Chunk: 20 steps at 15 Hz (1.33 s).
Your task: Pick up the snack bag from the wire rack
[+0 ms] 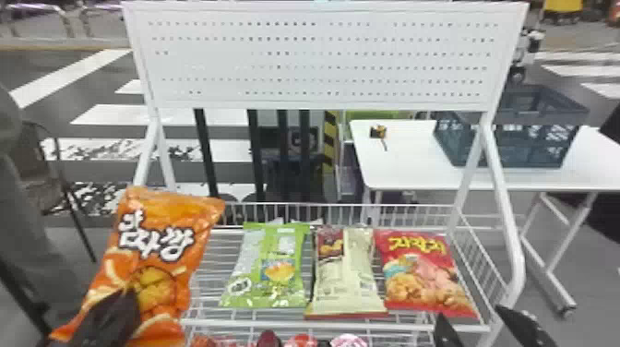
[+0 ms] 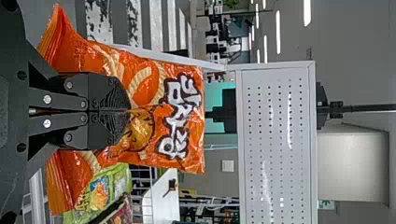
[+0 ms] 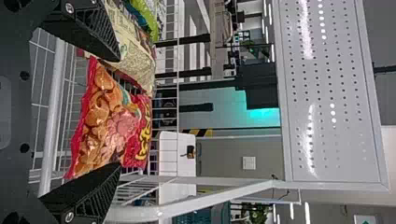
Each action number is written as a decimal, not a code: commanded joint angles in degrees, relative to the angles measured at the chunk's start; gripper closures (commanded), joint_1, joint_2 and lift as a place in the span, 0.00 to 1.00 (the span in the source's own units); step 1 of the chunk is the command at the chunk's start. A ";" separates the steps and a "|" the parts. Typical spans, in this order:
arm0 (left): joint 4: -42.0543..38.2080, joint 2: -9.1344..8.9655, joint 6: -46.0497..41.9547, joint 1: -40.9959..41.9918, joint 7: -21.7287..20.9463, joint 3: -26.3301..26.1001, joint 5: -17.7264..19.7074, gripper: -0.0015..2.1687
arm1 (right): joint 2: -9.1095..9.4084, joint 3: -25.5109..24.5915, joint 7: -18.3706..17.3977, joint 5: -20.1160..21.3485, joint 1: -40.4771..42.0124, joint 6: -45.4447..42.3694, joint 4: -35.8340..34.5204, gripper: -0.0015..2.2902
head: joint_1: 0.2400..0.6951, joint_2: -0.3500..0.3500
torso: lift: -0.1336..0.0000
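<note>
nearest us, low at the left of the head view, the black left gripper [image 1: 127, 297] slants up and inward from the bottom edge. its ridged, tapering fingers are pressed close together, pinching the middle of the orange snack bag [image 1: 159, 272]. we see the bag upright but tilted, at the rack's left end, its glossy plastic film puffed and creased, with a crimped, flattened end.

at the lower right, the right gripper [image 1: 470, 318] points forward by the rack's front corner. its two pointed fingers stand wide apart, with a gap we can see straight through, and they grip nothing.

behind the grippers, we have the white wire rack [image 1: 258, 324], made of thin straight rods. a shiny green bag [image 1: 288, 249], a pale cream bag [image 1: 348, 272] and a plump red bag [image 1: 420, 277] lie on it side by side, all soft and wrinkled.

above the rack stands a flat white metal panel [image 1: 323, 60] punched with rows of small holes. farther back, we find a smooth white table [image 1: 406, 161] with a dark plastic crate [image 1: 530, 157] on it.
</note>
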 commanded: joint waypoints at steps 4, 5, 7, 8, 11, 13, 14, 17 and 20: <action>0.56 0.00 0.14 -0.67 0.00 -0.91 -0.62 0.89 | 0.05 1.53 -0.76 7.34 -19.15 7.48 17.72 0.04 | 0.57 0.50 | 1.00; 0.65 0.00 0.14 -0.84 0.00 -1.26 -0.89 0.89 | 0.05 1.18 -0.76 8.31 -22.40 8.54 20.98 0.04 | 0.57 0.50 | 1.00; 0.65 -0.18 0.49 -1.02 0.00 -1.35 -1.33 0.89 | 0.05 0.21 -0.76 9.01 -27.15 10.12 25.81 0.04 | 0.57 0.50 | 1.00; 0.74 -0.18 0.49 -1.02 0.00 -1.35 -1.42 0.89 | 0.05 -0.05 -0.76 9.10 -28.82 10.65 27.66 0.04 | 0.57 0.50 | 1.00; 0.74 -0.53 0.66 -1.10 0.00 -1.43 -1.77 0.89 | 0.05 -1.02 0.03 9.19 -31.90 12.05 31.70 0.18 | 0.57 0.50 | 1.00; 0.83 -0.53 0.66 -1.19 0.00 -1.52 -1.85 0.89 | 0.05 -1.20 1.61 9.19 -31.90 13.28 31.61 0.63 | 0.57 0.50 | 1.00; 0.83 -0.53 0.66 -1.37 0.00 -1.70 -1.85 0.89 | 0.05 -0.93 1.61 9.19 -31.72 13.63 31.26 0.85 | 0.57 0.50 | 1.00; 0.83 -0.53 0.84 -1.37 0.00 -1.96 -1.85 0.89 | 0.05 -0.41 1.61 8.84 -30.58 14.16 28.97 0.94 | 0.57 0.50 | 1.00; 0.74 -0.27 0.84 -1.19 0.00 -1.96 -1.85 0.89 | 0.05 -0.41 0.82 8.22 -29.17 13.99 27.04 0.94 | 0.57 0.50 | 1.00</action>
